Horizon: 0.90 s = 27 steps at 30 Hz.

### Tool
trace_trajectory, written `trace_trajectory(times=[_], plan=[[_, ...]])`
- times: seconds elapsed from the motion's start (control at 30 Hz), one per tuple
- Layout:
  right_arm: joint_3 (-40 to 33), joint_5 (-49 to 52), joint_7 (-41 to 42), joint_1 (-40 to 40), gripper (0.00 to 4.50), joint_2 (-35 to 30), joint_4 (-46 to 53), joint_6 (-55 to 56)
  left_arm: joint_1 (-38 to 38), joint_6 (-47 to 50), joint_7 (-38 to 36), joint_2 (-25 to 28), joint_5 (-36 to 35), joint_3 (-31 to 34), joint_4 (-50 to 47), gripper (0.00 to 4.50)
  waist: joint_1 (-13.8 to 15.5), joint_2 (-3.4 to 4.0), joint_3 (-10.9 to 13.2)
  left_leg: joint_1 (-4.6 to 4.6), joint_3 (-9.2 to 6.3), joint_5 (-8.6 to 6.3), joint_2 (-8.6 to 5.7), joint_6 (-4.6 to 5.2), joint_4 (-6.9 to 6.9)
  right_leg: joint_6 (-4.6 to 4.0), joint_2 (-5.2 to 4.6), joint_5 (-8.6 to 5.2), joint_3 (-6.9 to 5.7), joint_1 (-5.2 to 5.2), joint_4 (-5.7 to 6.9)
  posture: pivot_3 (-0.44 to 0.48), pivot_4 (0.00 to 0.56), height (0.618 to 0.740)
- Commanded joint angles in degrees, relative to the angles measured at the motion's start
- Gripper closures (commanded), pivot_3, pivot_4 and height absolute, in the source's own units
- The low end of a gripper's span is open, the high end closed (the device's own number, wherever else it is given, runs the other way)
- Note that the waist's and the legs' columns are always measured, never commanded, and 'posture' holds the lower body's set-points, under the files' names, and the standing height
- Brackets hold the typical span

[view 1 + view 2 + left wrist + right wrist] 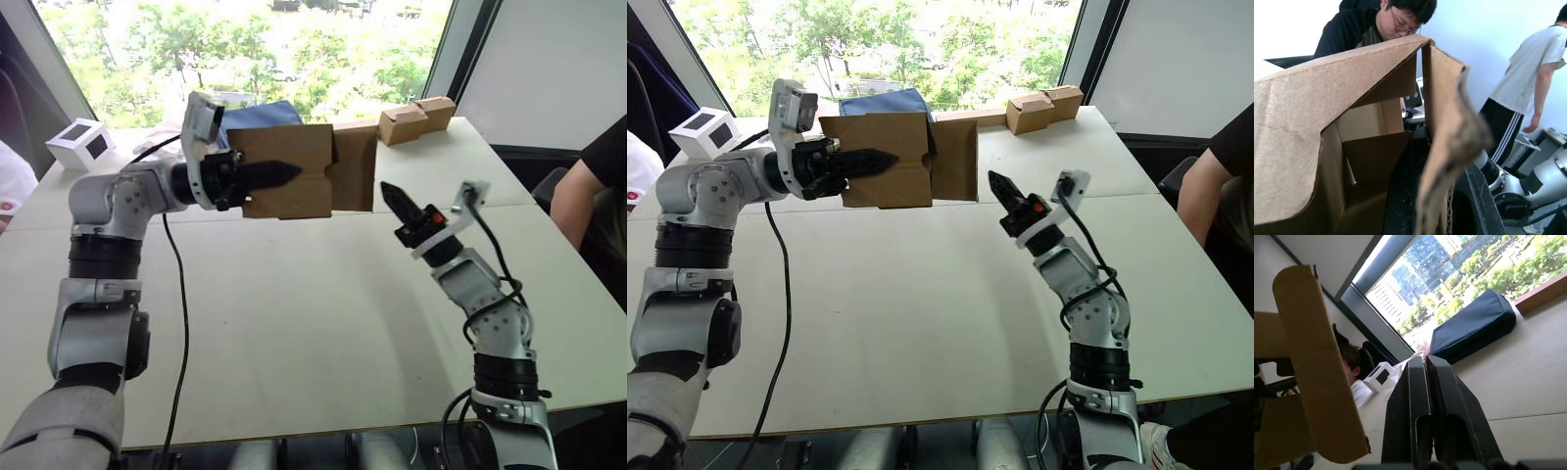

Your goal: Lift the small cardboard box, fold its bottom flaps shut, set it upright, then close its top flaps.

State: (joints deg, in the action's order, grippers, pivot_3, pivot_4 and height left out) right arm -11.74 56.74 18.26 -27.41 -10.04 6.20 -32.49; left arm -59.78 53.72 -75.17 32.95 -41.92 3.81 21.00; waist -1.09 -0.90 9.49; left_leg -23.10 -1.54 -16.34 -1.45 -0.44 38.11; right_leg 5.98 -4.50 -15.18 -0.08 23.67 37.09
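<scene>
My left tool (279, 174) grips the small cardboard box (289, 171) aloft — right tool (390, 196) pinched shut, empty; bottom flaps (355, 168) still unfolded.

Daylight pours through the big window (265, 49) ahead of me, washing its greenery nearly white. My pale tabletop (323, 313) is evenly lit with faint shadows. Close brown cardboard box (1327, 122) edges blur at my left wrist.

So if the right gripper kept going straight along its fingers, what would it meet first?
Probably the open flap of the small cardboard box; the right gripper points up toward it, though depth is unclear.
</scene>
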Motion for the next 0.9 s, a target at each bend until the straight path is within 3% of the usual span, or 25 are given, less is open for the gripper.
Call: trace_trajectory(times=[0.03,0.37,0.47,0.57,0.9], plan=[[0.28,5.06,1.78,-0.09,4.44,2.23,5.29,-1.49,-1.74,-0.16,-0.17,0.2,-0.74,1.25,-1.19,4.5,0.09,0.0,0.0,0.0,0.0,0.0,0.0,-0.01,0.0,0.0,-0.01,0.0,0.01,0.0,0.0,0.0,0.15,0.737],[0.24,13.2,-1.75,4.09,4.44,6.22,11.61,-4.05,-1.21,-0.24,0.03,0.16,-0.86,1.45,-1.05,4.5,0.16,0.0,0.0,0.01,-0.02,0.0,-0.01,0.0,0.01,0.0,-0.02,0.0,0.0,-0.02,0.0,0.0,0.15,0.737],[0.4,13.63,-2.24,4.4,3.75,6.64,11.92,-3.99,-1.36,-0.36,-0.09,0.05,-0.8,1.41,-0.67,4.5,0.09,0.0,0.0,0.0,-0.01,0.0,-0.01,0.0,0.0,0.0,-0.02,0.0,0.01,-0.01,0.01,0.0,0.15,0.737],[-0.48,16.15,-3.11,4.68,2.56,7.61,12.1,-3.87,-1.44,-0.39,-0.04,-0.14,-0.83,1.4,-0.52,4.5,0.12,0.0,0.0,0.0,-0.02,0.0,-0.01,0.0,0.0,0.0,-0.01,0.0,0.0,-0.01,0.01,0.0,0.15,0.737],[0.6,18.15,-4.92,5.56,2.56,9.96,12.43,-3.18,-1.28,-0.28,0.21,-0.38,-0.89,1.63,-0.57,4.5,0.09,0.0,0.0,0.01,-0.02,0.0,-0.01,0.0,0.0,0.0,-0.01,0.0,0.01,-0.01,0.01,0.0,0.15,0.737]])
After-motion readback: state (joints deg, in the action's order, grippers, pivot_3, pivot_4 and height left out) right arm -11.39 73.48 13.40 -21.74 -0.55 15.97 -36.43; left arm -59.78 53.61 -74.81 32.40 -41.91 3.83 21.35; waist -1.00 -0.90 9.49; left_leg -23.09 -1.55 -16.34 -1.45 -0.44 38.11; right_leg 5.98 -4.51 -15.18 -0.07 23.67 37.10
